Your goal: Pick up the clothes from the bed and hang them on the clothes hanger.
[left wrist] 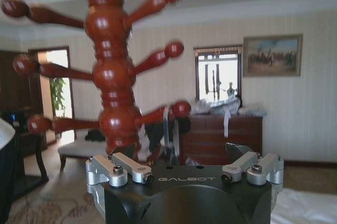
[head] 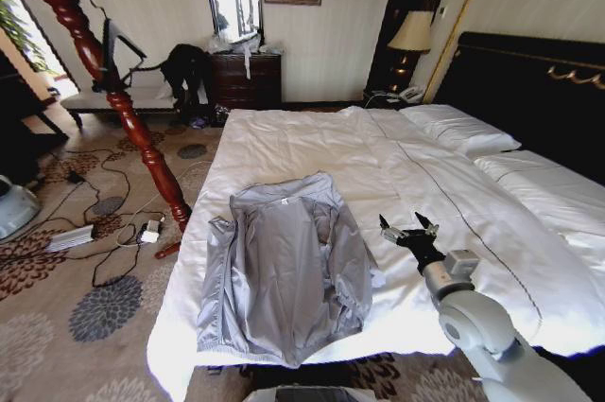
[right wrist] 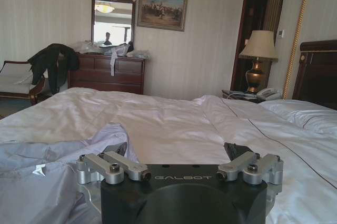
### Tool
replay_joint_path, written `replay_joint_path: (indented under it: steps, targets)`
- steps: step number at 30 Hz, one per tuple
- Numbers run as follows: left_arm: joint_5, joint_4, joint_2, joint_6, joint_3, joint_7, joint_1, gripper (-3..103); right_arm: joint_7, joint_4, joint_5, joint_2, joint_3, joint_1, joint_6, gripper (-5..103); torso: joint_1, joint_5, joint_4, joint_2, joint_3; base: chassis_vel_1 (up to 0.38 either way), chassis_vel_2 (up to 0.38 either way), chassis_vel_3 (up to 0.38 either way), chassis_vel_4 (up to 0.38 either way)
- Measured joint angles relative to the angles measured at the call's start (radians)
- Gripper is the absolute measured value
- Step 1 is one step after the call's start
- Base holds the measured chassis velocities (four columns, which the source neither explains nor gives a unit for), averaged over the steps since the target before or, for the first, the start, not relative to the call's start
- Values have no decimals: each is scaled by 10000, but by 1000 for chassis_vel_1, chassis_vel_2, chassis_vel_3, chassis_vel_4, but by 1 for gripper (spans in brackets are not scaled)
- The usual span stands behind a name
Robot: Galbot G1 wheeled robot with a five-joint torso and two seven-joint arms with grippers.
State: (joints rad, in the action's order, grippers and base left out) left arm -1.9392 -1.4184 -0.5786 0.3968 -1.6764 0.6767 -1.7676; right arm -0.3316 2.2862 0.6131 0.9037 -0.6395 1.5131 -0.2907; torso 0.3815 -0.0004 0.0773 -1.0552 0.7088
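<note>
Silvery-grey and crinkly, the jacket (head: 284, 270) lies spread flat, collar away from me, on the near left part of the bed (head: 312, 142), its hem close to the near edge. From my head camera I see my right gripper (head: 408, 228) well above the white sheet just to the right of the jacket, fingers spread apart with nothing between them. The reddish wooden coat stand (head: 113, 90) leans across the left of this view, standing on the patterned carpet (head: 57, 298) beside the bed, with a thin black hanger (head: 115, 52) hooked on one of its pegs.

On my left wrist camera, my left gripper (left wrist: 184, 153) is up close to the coat stand (left wrist: 113, 76), its knobbed pegs right ahead. The jaws stand apart and empty.

On my right wrist camera, my right gripper (right wrist: 181, 150) sits well above the bed (right wrist: 174, 124), jaws wide and empty. The jacket (right wrist: 47, 166) lies spread out below and to the left, clear of the fingers.
</note>
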Motion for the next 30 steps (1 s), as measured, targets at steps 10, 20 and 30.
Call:
replay_joint_path:
  steps: [10, 20, 30]
  targets:
    - [-271, 1392, -570, 299, -1280, 463, -1776, 94, 31, -76, -84, 41, -23, 120, 42, 100, 2, 3, 3, 0, 0, 0, 0, 0, 0]
    - [-81, 2527, -1028, 303, -1966, 426, -2630, 93, 65, -208, -187, 45, 14, 138, 87, 100, 3, 7, 7, 1, 1, 0, 0, 0, 0]
    - [142, 3395, -1571, 379, -2325, 128, -3363, 93, 22, -198, -34, 25, -134, 115, 78, 100, 4, 5, 10, 1, 2, 0, 0, 0, 0]
